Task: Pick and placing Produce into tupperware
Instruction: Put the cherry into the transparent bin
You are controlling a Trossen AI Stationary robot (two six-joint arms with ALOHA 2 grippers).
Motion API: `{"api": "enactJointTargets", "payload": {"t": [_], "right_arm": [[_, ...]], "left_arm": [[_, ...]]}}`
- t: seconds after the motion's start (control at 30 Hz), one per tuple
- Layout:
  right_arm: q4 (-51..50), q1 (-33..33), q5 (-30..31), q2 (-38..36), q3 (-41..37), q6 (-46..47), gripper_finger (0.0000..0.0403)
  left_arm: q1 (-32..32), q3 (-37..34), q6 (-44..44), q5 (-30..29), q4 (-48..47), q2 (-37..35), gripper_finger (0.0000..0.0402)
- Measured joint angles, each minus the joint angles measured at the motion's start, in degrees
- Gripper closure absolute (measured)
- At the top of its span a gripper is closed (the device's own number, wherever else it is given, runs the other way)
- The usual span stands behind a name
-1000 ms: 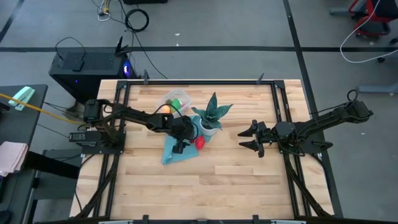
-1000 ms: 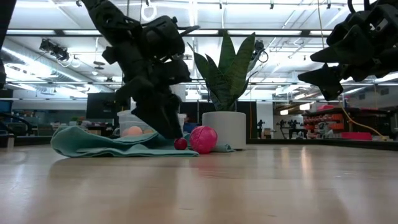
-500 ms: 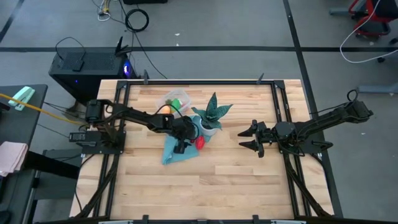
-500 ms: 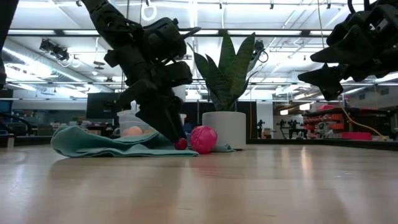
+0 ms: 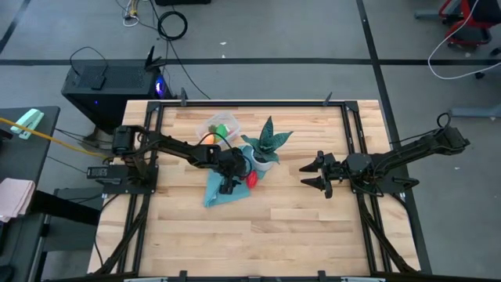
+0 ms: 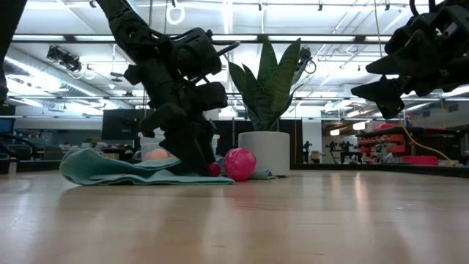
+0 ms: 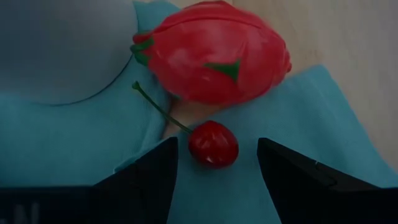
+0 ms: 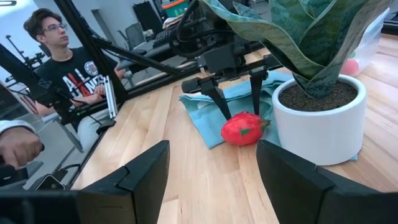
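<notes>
My left gripper (image 5: pixel 227 182) is open, low over the teal cloth (image 5: pixel 221 190). In the left wrist view its fingers stand on either side of the tiny red cherry (image 7: pixel 213 143) with a gap on each side. The cherry lies on the cloth, its green stem running toward the larger red fruit (image 7: pixel 211 53), which rests at the cloth's edge beside the white pot (image 5: pixel 263 163). The clear tupperware (image 5: pixel 221 125) stands near the far edge and holds the orange round (image 5: pixel 209 138) and the green round (image 5: pixel 222 130). My right gripper (image 5: pixel 313 174) waits open, raised on the right.
The spiky green plant (image 5: pixel 268 141) in its white pot stands just right of the cloth, close to my left gripper. Bare wood lies toward the near edge and between the two arms. A person (image 8: pixel 62 56) sits beyond the table's left side.
My left gripper has tipped a little steeper over the cherry, with its fingertips staying low at the teal cloth. The cherry and the red fruit have kept their places.
</notes>
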Motion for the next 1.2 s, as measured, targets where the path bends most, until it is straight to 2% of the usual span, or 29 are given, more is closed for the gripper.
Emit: {"api": "enactJointTargets", "payload": {"t": [0.2,0.73,1.2], "right_arm": [[0.0,0.0,0.0,0.0,0.0,0.0,0.0157],[0.0,0.0,0.0,0.0,0.0,0.0,0.0157],[-0.1,0.0,0.0,0.0,0.0,0.0,0.0157]], "left_arm": [[0.0,0.0,0.0,0.0,0.1,0.0,0.0180],[0.0,0.0,0.1,0.0,0.3,0.0,0.0229],[0.0,0.1,1.1,0.0,0.5,-0.1,0.0229]]}}
